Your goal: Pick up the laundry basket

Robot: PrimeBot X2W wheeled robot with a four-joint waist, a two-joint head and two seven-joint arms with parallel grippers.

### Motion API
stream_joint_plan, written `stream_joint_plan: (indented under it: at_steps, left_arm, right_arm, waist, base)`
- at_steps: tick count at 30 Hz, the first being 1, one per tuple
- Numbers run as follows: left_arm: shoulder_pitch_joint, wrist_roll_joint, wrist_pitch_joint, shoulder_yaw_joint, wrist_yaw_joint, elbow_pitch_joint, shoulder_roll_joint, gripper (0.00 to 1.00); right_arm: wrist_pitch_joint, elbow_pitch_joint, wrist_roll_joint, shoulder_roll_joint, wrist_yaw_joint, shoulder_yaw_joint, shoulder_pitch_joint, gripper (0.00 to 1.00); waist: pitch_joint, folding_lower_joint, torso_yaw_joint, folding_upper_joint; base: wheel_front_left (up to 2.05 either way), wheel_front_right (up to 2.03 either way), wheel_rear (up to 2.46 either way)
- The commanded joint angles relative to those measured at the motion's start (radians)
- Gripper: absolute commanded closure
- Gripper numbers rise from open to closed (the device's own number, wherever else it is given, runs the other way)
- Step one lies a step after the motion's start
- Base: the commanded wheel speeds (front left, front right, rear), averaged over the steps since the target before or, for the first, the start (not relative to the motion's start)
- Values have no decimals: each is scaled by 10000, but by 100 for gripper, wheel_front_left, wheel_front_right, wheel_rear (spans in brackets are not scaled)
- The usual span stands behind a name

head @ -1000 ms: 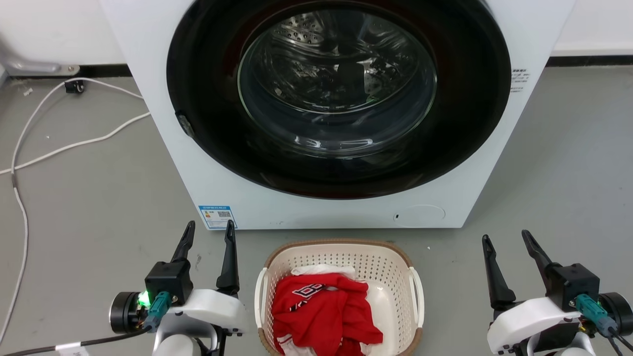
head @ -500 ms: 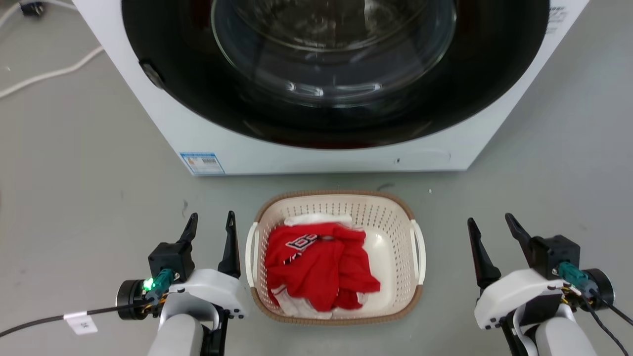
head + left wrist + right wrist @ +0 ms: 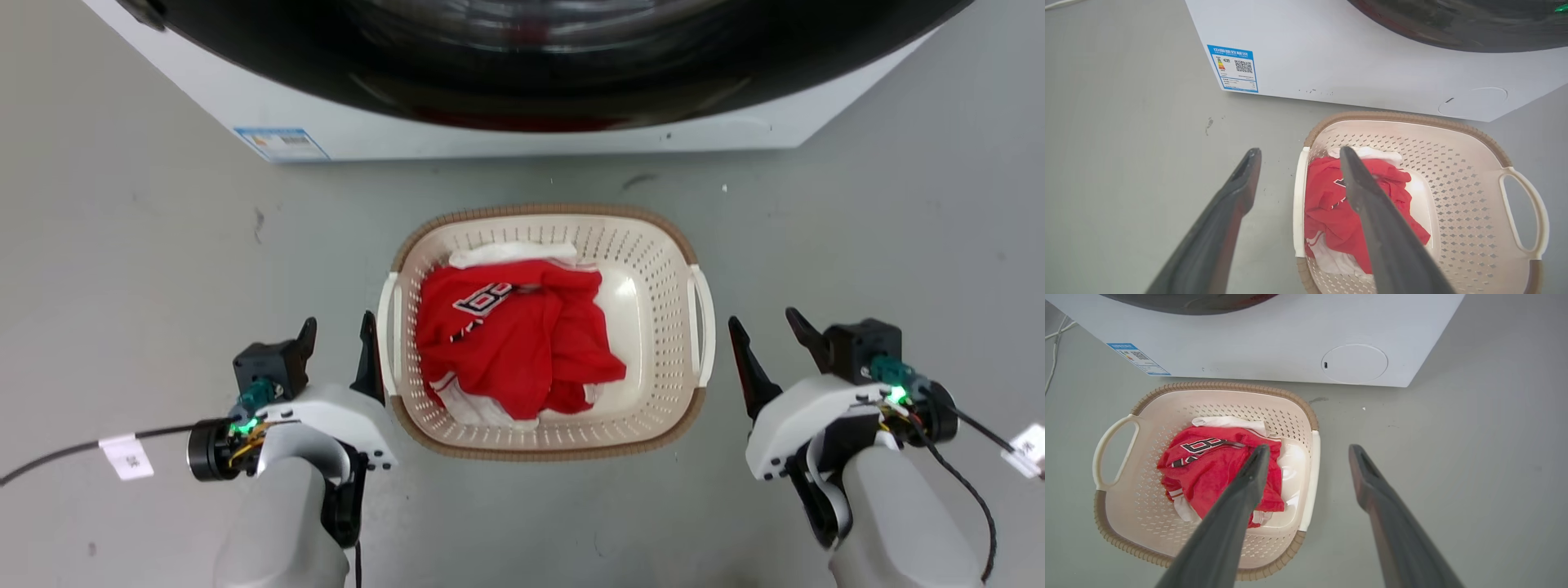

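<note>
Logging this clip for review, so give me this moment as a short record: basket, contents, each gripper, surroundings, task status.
basket: laundry basket upright on the grey floor, in front of the washing machine, not touching it
contents: red garment piled over a white cloth
left: left gripper open, close beside the left handle; contact unclear
right: right gripper open, apart from the right handle
status: basket not yet gripped or lifted

Left wrist view crops the laundry basket (image 3: 1453,183) at bottom, washing machine (image 3: 1351,69) above
</note>
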Motion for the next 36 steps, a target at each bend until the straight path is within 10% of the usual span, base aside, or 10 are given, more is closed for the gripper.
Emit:
stream_joint_plan:
  at_steps: [1,36]
  left_arm:
    - [-194,-58,-26,40,-47,76,32,0]
    - [-5629,-461,2207,-741,-1073,5575,945,0]
  right_arm:
    - [-31,91,112,1,-5,35,-214,0]
    - [1980,5750,3216,4,-5,3818,-5687,0]
  waist:
    - [460,-1,-73,0]
    - [3136,-1,-262,0]
  base:
    - [0,0,0]
    - [0,0,0]
